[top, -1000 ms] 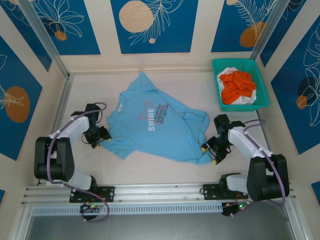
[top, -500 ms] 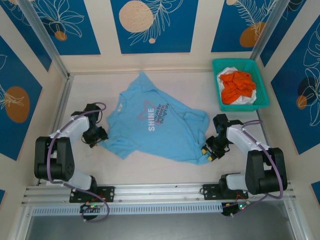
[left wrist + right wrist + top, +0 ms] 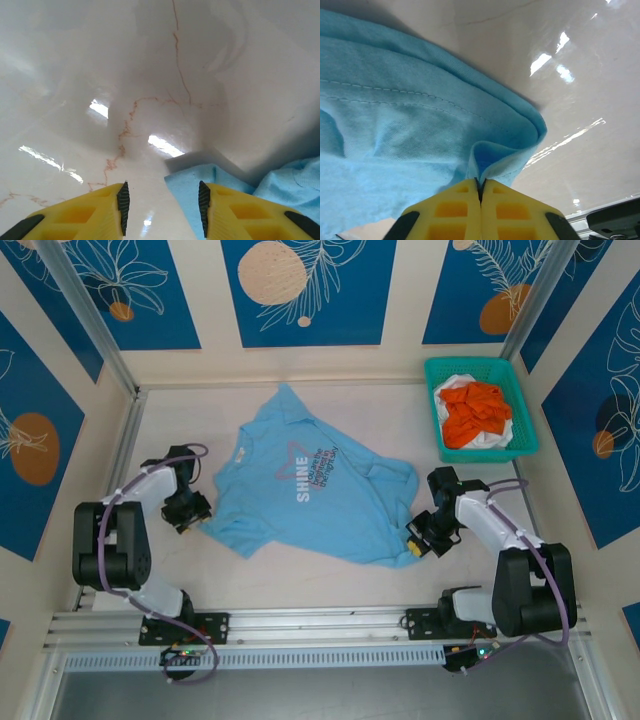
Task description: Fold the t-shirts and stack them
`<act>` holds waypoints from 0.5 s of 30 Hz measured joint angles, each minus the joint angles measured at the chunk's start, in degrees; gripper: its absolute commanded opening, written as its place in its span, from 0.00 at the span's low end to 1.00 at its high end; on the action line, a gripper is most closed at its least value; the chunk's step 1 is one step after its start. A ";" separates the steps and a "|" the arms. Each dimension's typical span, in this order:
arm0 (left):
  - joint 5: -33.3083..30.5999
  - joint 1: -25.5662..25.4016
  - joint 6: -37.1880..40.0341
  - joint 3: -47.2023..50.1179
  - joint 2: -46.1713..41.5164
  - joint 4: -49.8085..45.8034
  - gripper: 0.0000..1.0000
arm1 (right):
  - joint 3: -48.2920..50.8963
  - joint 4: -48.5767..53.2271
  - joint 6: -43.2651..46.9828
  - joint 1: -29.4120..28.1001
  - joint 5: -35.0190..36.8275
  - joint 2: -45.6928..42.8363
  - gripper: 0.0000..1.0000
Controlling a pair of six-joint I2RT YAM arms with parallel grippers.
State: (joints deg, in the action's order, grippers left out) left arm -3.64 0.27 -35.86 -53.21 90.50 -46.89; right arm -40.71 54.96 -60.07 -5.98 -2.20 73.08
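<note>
Top view. The light blue t-shirt [image 3: 310, 495] lies spread, print side up and somewhat rumpled, across the middle of the pale bench [image 3: 380, 410], its collar toward the left arm and its hem toward the right arm. The chest print reads "SHINE" in white beside a pink outline.

Left wrist view. The left tool [image 3: 161, 210] sits low over the bench at the shirt's left edge. Its yellow fingers [image 3: 85, 217] stand apart, and a corner of blue cloth lies in the gap, close against the right-hand finger.

Right wrist view. The right tool [image 3: 480, 192] is at the shirt's near right corner. Its yellow fingers are pressed together and clamped on a small raised fold of the blue hem.

Far right corner of the bench. A teal lattice basket [image 3: 478, 362] stands close to the blue shirt. It holds the crumpled orange t-shirt [image 3: 473, 412], which lies on top of the white t-shirt [image 3: 455, 383].
</note>
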 measured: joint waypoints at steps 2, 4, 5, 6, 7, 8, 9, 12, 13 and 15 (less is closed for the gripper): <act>0.74 0.00 -0.09 0.00 0.68 0.37 0.36 | 0.00 -0.04 0.07 -0.02 0.02 -0.50 0.03; 1.64 0.00 -0.20 0.00 1.36 0.81 0.35 | 0.02 -0.02 0.09 -0.07 0.02 -0.94 0.03; 1.97 0.00 -0.17 0.00 1.68 1.05 0.35 | 0.02 -0.02 0.09 -0.13 0.02 -1.25 0.03; 2.19 0.00 -0.22 0.00 1.95 1.22 0.34 | 0.02 -0.04 0.09 -0.28 0.04 -1.44 0.03; 2.29 0.00 -0.22 0.00 2.08 1.31 0.33 | 0.04 -0.04 0.09 -0.33 0.04 -1.57 0.03; 2.36 0.00 -0.20 0.00 2.23 1.49 0.32 | 0.04 -0.04 0.09 -0.37 0.04 -1.64 0.03; 2.54 0.02 -0.22 0.00 2.43 1.66 0.30 | 0.07 -0.04 0.09 -0.39 0.04 -1.68 0.02; 3.04 0.04 -0.31 0.00 3.30 2.12 0.22 | 0.07 -0.04 0.09 -0.44 0.04 -1.68 0.02; 3.34 0.04 -0.42 0.00 3.52 2.36 0.19 | 0.07 -0.07 0.09 -0.44 0.04 -1.66 0.02; 3.82 0.04 -0.83 -0.09 3.72 2.75 0.00 | 0.07 -0.07 0.09 -0.44 0.04 -1.68 0.01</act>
State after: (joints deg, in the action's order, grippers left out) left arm 0.19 0.32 -36.69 -53.30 94.21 -44.14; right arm -40.64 54.89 -59.99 -6.42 -2.15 71.40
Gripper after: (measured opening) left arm 0.146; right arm 0.065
